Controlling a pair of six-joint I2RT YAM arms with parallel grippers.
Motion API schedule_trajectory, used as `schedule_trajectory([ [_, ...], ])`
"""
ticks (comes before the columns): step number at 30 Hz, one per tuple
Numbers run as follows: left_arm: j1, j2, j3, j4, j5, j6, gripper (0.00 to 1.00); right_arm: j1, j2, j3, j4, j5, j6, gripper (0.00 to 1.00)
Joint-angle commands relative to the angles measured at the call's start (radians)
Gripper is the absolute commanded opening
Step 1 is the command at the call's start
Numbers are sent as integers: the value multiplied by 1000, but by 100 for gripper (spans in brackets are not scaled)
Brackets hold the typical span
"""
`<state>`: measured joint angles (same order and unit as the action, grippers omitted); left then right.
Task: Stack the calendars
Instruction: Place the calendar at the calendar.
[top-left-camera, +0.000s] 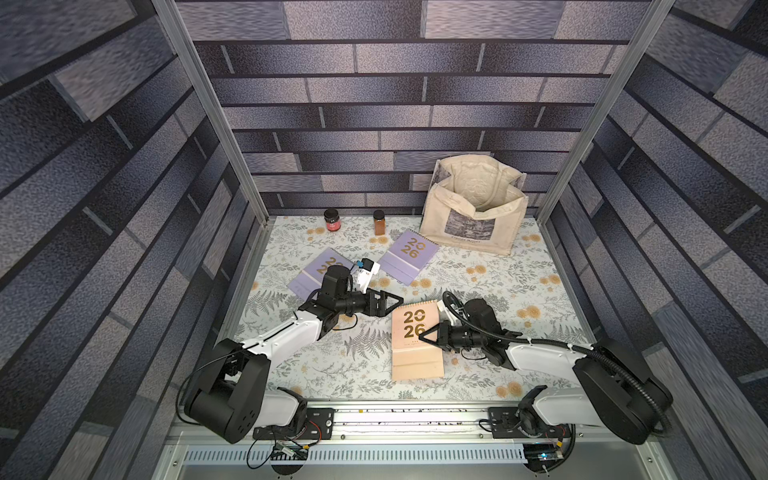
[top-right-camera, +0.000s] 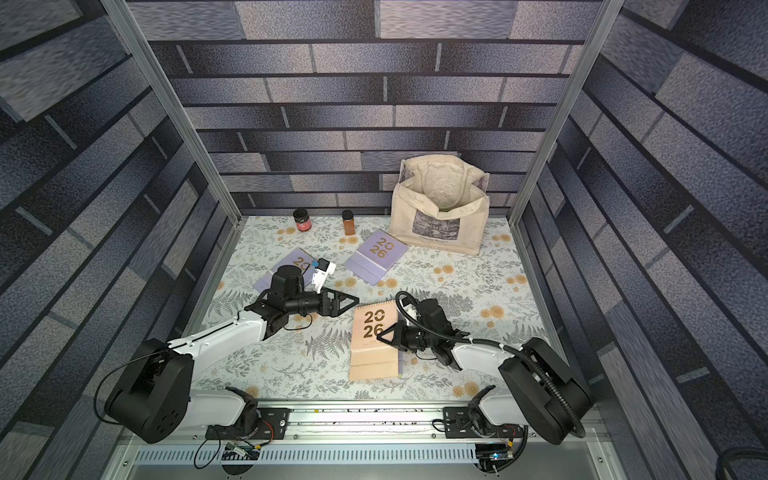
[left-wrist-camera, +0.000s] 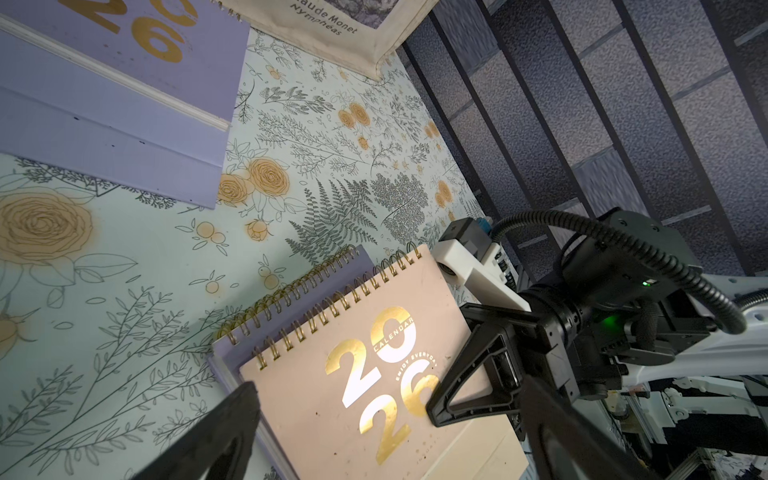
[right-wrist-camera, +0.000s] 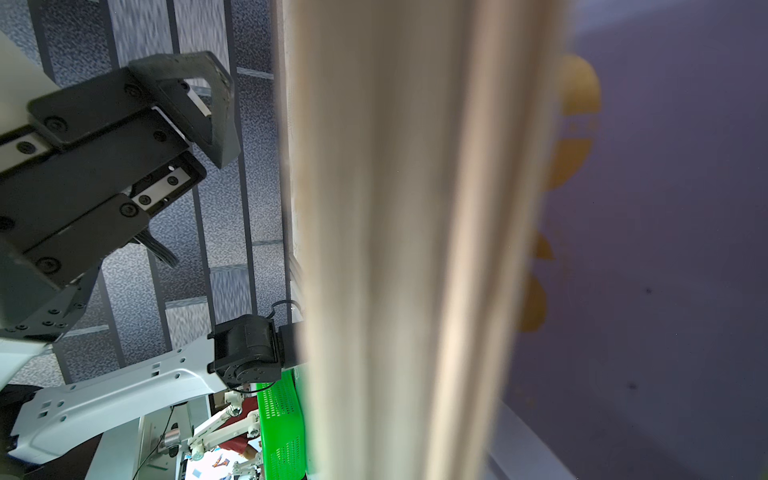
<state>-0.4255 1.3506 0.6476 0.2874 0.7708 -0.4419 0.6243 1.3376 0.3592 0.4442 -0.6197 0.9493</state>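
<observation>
Floral tabletop (top-left-camera: 498, 299). Peach calendar (top-left-camera: 415, 357), nearest, lies on a lilac calendar (left-wrist-camera: 291, 274). Right gripper (top-left-camera: 423, 336): fingers pinch the peach calendar's right edge. Left gripper (top-left-camera: 398, 300): fingers spread, at its far-left corner. Second lilac calendar (top-left-camera: 309, 272) beyond-left, third lilac calendar (top-left-camera: 409, 255) beyond, tote bag (top-left-camera: 469, 224) farthest.

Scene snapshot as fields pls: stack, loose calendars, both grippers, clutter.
stack: peach calendar atop bottom lilac calendar, offset
unstacked: two loose lilac calendars, flat, farther back
left gripper: open, empty, near peach calendar's spiral edge
right gripper: shut on peach calendar's side edge
clutter: tote bag, two jars at back
</observation>
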Motion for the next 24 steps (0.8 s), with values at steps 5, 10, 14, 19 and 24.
schedule_trajectory([
  [5, -44, 32, 7, 14, 84, 26, 100, -24, 29, -28, -19, 5, -41, 0],
  [10, -74, 78, 24, -1, 98, 37, 100, -25, 56, -21, -17, -3, -51, 0],
  [14, -85, 93, 23, 18, 94, 31, 100, -24, 70, -13, -16, -10, -53, 0],
  [19, -102, 116, 42, 3, 94, 44, 100, -26, 72, -15, -26, 3, -56, 0],
  [24, -117, 149, 54, 3, 96, 49, 100, -29, 69, -28, -30, 15, -53, 0],
])
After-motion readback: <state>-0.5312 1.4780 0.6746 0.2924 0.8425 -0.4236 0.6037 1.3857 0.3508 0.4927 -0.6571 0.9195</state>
